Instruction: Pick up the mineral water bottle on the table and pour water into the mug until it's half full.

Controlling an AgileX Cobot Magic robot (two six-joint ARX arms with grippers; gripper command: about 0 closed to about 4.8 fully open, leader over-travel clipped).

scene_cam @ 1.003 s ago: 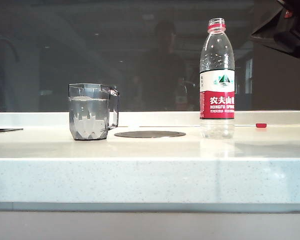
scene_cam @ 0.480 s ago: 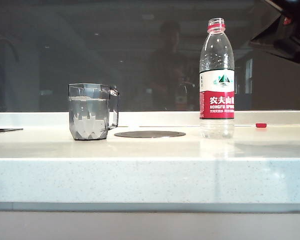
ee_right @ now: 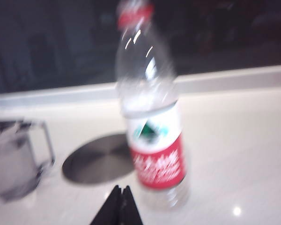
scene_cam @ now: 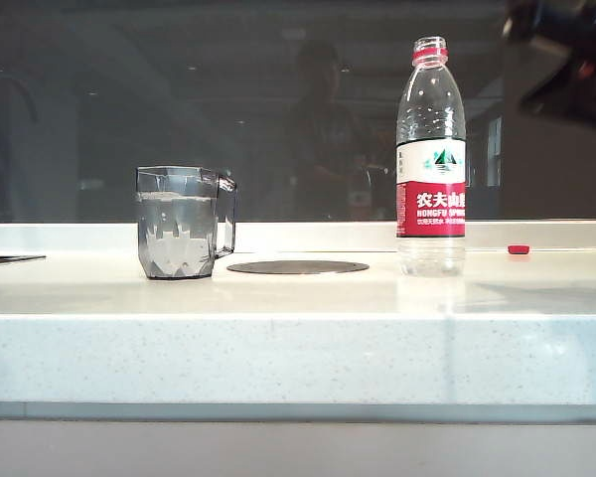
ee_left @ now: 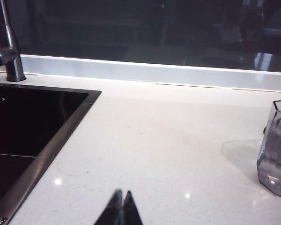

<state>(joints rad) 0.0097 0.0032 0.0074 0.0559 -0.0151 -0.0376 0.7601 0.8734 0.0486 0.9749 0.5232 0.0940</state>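
Observation:
The mineral water bottle (scene_cam: 431, 159) stands upright and uncapped on the right of the table (scene_cam: 298, 348). The grey faceted mug (scene_cam: 184, 224) stands to its left with water (scene_cam: 176, 214) high up in it. In the right wrist view my right gripper (ee_right: 121, 190) is shut and empty, a short way in front of the bottle (ee_right: 152, 126), with the mug (ee_right: 14, 159) off to the side. My right arm (scene_cam: 576, 60) shows as a dark blur above and right of the bottle. My left gripper (ee_left: 121, 194) is shut and empty over bare counter, apart from the mug (ee_left: 276, 150).
A flat dark disc (scene_cam: 298, 266) is set in the counter between mug and bottle. A small red cap (scene_cam: 519, 248) lies behind the bottle to the right. A black sink (ee_left: 23, 131) with a tap (ee_left: 9, 47) lies beside the left gripper. A dark window runs along the back.
The dark shape of my right arm at the upper right has shifted lower and a little to the right. Bottle and mug have not moved.

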